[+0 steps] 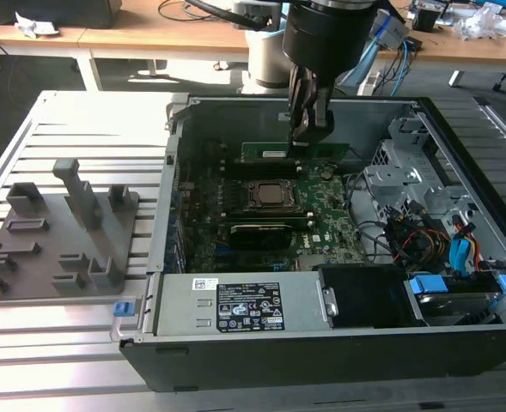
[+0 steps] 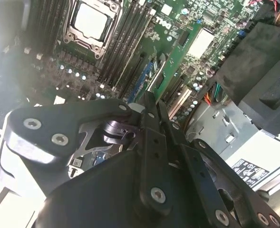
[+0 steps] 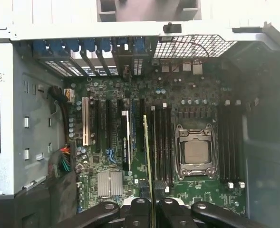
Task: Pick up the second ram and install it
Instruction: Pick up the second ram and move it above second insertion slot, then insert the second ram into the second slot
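Closest to us, the black front wall of the open computer case [image 1: 321, 356] is running along the exterior view's lower edge. Starting at the exterior view's left, we are seeing one grey moulded fixture plate [image 1: 55, 236] lying on the slatted metal table [image 1: 64, 343], then one small blue clip [image 1: 124, 307]. The silver metal cover [image 1: 295, 296] is carrying two printed stickers. Beyond it, the large green motherboard [image 1: 330, 215] is showing one square silver CPU socket [image 1: 274, 196]. The black two-fingered gripper [image 1: 302, 136] is pinching the second ram [image 1: 330, 153], a long thin green circuit-board stick, upright just behind the socket. We cannot tell whether it is touching a slot. At the right, tangled cables [image 1: 407, 236] and blue plastic tabs [image 1: 429, 283] are crowding the drive bay.
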`<state>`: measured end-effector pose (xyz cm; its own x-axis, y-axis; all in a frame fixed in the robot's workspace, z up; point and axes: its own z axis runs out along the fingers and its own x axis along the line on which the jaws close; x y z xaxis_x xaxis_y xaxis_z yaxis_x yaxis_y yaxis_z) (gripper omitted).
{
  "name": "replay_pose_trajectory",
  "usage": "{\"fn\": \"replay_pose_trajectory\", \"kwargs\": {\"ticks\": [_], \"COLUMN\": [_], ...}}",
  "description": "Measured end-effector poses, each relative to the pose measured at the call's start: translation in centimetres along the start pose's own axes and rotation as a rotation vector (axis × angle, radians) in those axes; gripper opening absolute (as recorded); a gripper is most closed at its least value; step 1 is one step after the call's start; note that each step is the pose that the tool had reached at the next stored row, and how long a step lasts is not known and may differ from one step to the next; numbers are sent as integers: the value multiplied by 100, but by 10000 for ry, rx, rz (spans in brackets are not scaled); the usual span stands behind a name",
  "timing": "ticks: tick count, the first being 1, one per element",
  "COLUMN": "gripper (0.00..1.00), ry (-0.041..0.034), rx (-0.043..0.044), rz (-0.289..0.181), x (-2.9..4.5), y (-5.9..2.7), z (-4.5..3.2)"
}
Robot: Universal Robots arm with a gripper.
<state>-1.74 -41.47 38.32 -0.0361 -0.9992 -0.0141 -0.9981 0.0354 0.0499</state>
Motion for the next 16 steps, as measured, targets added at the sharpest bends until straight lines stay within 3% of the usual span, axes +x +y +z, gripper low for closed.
{"fn": "replay_pose_trajectory", "kwargs": {"ticks": [3,16], "gripper": [14,14], "ry": [0,0], "rx": [-2,-2], "rz": [1,0], "x": [0,0], "y": [-8,-12], "z": [47,50]}}
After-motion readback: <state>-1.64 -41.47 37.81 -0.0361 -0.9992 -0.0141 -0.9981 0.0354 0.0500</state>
